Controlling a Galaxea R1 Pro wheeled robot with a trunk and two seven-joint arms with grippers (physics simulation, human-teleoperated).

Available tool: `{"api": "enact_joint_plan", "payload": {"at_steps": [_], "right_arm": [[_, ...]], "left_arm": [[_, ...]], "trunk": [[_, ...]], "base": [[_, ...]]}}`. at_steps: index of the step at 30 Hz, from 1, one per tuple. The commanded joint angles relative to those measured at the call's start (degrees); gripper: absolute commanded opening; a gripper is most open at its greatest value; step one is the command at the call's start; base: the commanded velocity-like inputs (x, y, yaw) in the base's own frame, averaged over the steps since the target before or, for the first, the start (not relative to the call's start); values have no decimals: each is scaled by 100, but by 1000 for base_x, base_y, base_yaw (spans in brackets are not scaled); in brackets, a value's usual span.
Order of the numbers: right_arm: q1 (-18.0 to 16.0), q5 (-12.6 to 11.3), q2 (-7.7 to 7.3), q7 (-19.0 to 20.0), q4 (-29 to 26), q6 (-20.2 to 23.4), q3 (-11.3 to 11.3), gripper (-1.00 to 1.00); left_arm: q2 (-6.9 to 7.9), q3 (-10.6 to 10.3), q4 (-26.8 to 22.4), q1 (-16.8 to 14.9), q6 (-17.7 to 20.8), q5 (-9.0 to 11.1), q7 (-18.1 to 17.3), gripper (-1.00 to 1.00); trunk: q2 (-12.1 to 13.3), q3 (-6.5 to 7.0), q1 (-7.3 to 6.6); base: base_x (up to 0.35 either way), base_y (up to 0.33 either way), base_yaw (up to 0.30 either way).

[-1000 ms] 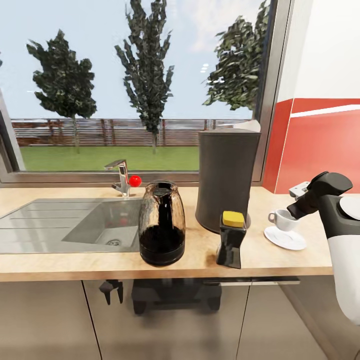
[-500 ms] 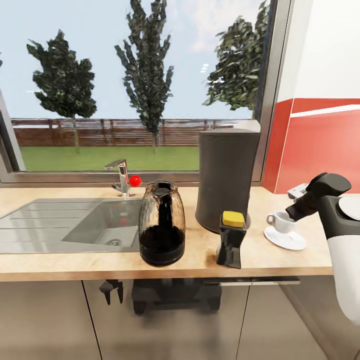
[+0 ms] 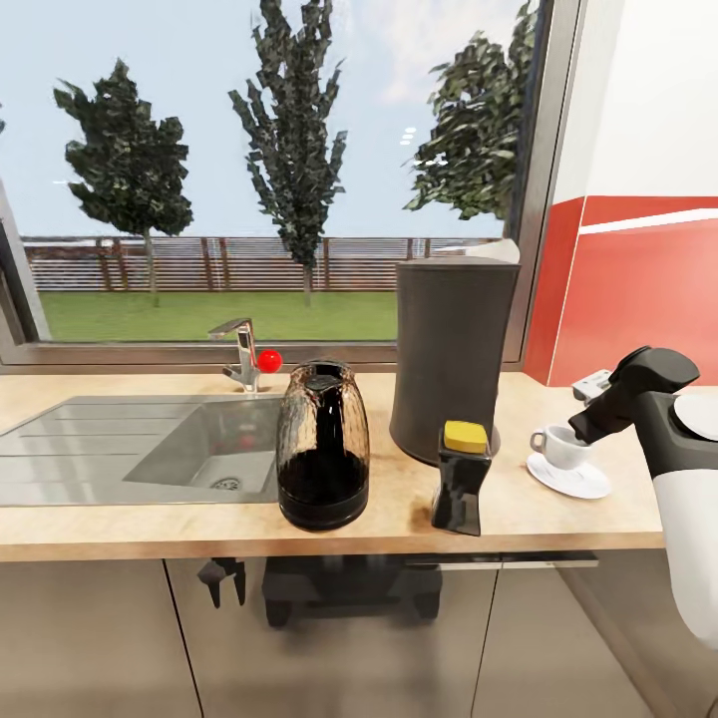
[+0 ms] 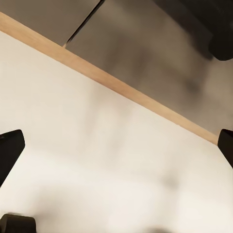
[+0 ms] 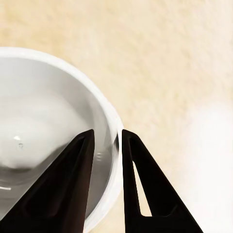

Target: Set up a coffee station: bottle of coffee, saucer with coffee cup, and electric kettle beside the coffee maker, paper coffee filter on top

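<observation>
Right gripper [image 5: 104, 145] pinched on rim of small white handled cup [image 3: 559, 446], cup on thin white saucer [image 3: 570, 479], 3 o'clock of tall dark grey coffee maker [image 3: 452, 359] on beige wood-look tabletop [image 3: 558, 519]. Left gripper [image 4: 116, 150] spread wide.

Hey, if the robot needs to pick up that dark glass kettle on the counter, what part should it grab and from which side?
Probably the kettle's body, just above the black base, coming level from the front counter edge. It stands upright, its handle isn't clearly visible, and the coffee maker and bottle crowd its right.
</observation>
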Motion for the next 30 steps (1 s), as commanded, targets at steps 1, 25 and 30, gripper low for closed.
{"api": "enact_joint_plan", "payload": {"at_steps": [1,25,30], "right_arm": [[-5,46,1,65,-4,61,-2,-100],[-5,71,-41,66,-21,61,0,-100],[-5,72,-43,66,-22,63,0,-100]], "left_arm": [[1,-11,3,-4,8,23,-20,100],[1,-11,3,-4,8,23,-20,100],[1,-11,3,-4,8,23,-21,100]], "trunk": [[-3,-7,-1],[-3,-7,-1],[-3,-7,-1]], "base": [[0,0,0],[0,0,0],[-71,-51,0]]}}
